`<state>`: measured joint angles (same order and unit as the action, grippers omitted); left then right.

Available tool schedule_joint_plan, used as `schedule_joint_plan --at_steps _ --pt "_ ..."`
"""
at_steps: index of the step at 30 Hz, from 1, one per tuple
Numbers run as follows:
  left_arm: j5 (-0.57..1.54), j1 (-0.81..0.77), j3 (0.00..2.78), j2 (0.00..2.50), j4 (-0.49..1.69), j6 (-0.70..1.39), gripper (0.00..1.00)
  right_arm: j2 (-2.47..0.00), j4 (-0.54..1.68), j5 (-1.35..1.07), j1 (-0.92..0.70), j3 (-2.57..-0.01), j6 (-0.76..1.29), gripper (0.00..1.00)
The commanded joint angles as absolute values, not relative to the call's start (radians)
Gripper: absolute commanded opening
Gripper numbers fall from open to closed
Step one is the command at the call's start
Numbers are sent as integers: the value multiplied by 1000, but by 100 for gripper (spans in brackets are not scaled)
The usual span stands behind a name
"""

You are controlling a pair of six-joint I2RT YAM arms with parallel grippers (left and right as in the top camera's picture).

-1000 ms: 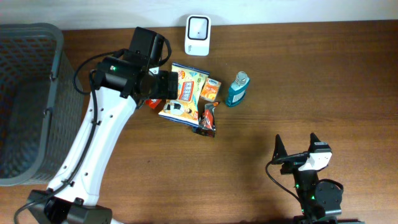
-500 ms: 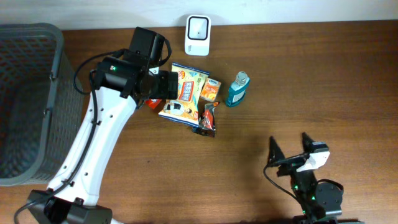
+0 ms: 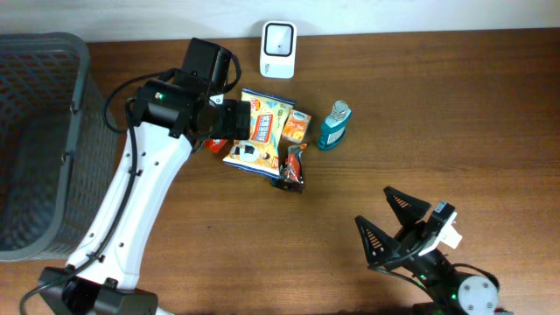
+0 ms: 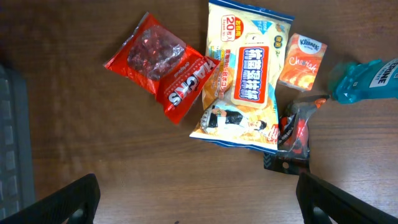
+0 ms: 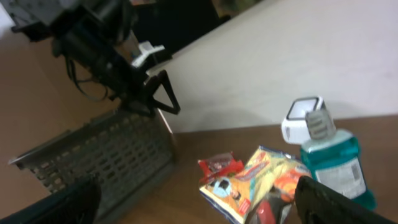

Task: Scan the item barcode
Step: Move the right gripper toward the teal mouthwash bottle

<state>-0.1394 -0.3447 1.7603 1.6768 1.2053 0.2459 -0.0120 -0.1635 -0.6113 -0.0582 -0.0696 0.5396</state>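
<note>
Brown wooden table — white wall

The surface is brown wood grain with a dull sheen. The red snack bag and yellow packet are glossy, crinkled plastic film, and the orange tissue pack has a softer wrap. The mouthwash bottle is translucent teal plastic. The scanner is smooth white plastic. The basket at the left edge is matt grey plastic mesh.

Snack pile beside blue bottle
</note>
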Motion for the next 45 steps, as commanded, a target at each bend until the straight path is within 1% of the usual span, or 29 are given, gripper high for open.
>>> schedule_joint_plan --at_steps 1,3,5,7,11,16,19,21,23,25,28,31,34,36,38,39,40,41,42,45 --pt "-147 -347 1767 1683 1206 230 99 -49 1 -573 -52 -242 326 98" --pt "-147 -347 1767 1683 1206 230 99 -118 163 -543 -52 -351 216 99" --pt "-147 -347 1767 1683 1206 230 99 -204 301 -496 -52 -447 164 98" --pt "-147 -347 1767 1683 1206 230 99 -356 453 -439 -52 -580 153 99" --pt "-147 -347 1767 1683 1206 230 99 -602 572 -502 -52 -772 154 99" --pt "-147 -347 1767 1683 1206 230 99 -849 586 -666 -52 -908 171 99" --pt "-147 -347 1767 1683 1206 230 99 -947 522 -825 -52 -915 252 99" --pt "-147 -347 1767 1683 1206 230 99 -1008 442 -868 -53 -915 307 99" --pt "-147 -347 1767 1683 1206 230 99 -1064 423 -862 -57 -921 330 98" --pt "-147 -347 1767 1683 1206 230 99 -1113 444 -803 -76 -936 330 98" --pt "-147 -347 1767 1683 1206 230 99 -1200 576 -556 -136 -1040 318 98" --pt "-147 -347 1767 1683 1206 230 99 -1301 759 -363 -185 -1205 297 98" --pt "-147 -347 1767 1683 1206 229 99 -1480 987 -179 -245 -1460 257 98" --pt "-147 -347 1767 1683 1206 230 99 -1559 1051 -117 -271 -1555 239 99" --pt "-147 -347 1767 1683 1206 230 99 -1634 1066 -69 -298 -1625 235 99" --pt "-147 -347 1767 1683 1206 230 99 -1663 1056 -66 -310 -1641 215 96" --pt "-147 -347 1767 1683 1206 230 99 -1682 1045 -65 -316 -1649 208 90" --pt "-147 -347 1767 1683 1206 230 99 -1702 1028 -53 -321 -1654 211 79" --pt "-147 -347 1767 1683 1206 230 99 -1714 1008 -33 -322 -1654 226 76" --pt "-147 -347 1767 1683 1206 229 99 -1735 929 1 -321 -1654 256 76"
